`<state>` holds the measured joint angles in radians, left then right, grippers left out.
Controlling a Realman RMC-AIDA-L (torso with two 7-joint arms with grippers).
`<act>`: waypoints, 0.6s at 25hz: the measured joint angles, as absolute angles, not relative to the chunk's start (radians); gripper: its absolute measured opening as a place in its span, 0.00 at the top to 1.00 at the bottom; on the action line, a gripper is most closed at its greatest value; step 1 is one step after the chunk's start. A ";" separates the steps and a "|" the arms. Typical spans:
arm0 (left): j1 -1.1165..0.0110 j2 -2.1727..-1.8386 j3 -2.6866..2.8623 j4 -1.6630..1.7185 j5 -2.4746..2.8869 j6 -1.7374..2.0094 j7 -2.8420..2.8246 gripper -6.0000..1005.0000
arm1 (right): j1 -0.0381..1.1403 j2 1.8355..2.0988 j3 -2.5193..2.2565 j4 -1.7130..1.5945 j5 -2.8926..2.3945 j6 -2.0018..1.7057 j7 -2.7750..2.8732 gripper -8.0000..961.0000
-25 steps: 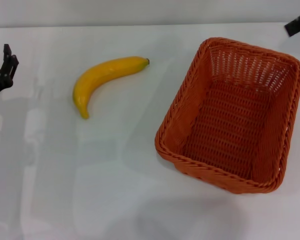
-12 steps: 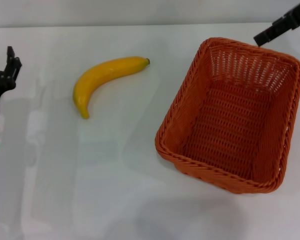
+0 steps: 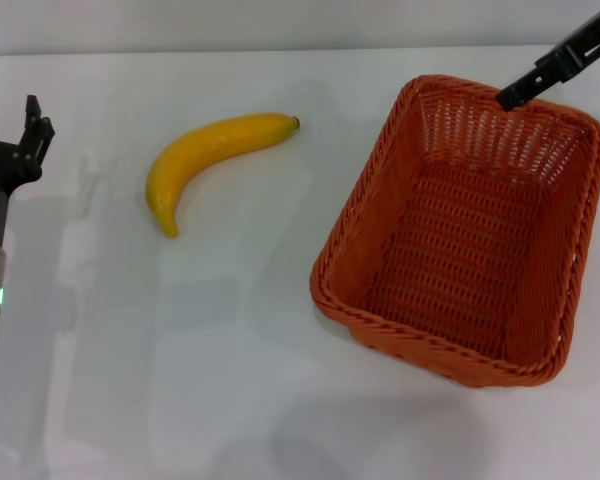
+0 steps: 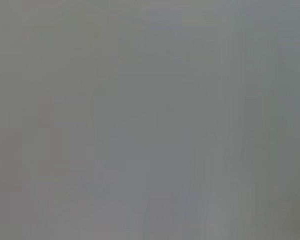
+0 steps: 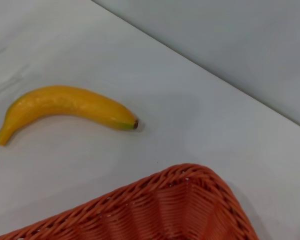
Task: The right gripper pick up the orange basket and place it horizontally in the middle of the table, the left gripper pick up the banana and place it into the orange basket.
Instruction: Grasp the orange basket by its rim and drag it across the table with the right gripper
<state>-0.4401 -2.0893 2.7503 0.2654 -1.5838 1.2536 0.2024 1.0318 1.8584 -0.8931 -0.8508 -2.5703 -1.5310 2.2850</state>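
Orange basket (image 3: 467, 230) sits on the right half of the white counter (image 3: 220, 380), its long axis running near-to-far and slightly skewed, open side up, empty. Its weave is intact, the rim braided, the sides sloping. In my judgement it needs turning crosswise as well as shifting toward the middle. Beyond its near rim, the banana (image 3: 206, 160) lies well apart on the left, curved, smooth yellow, dark tip pointing toward the basket. Left hand (image 3: 32, 128) hangs at the left counter edge, near the banana; finger state undeterminable. Right hand (image 3: 512, 93) hovers at the basket's far rim, much the nearer; I cannot tell its finger state.
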 joint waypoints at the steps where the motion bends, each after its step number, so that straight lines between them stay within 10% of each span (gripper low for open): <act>1: -0.441 -2.089 2.750 0.265 -1.580 1.252 0.202 0.12 | 1.033 1.860 -0.899 -0.851 -2.570 -1.525 2.285 0.12; 15: -0.443 -2.089 2.750 0.265 -1.574 1.239 0.202 0.12 | 1.040 1.896 -1.019 -0.851 -2.574 -1.402 2.283 0.12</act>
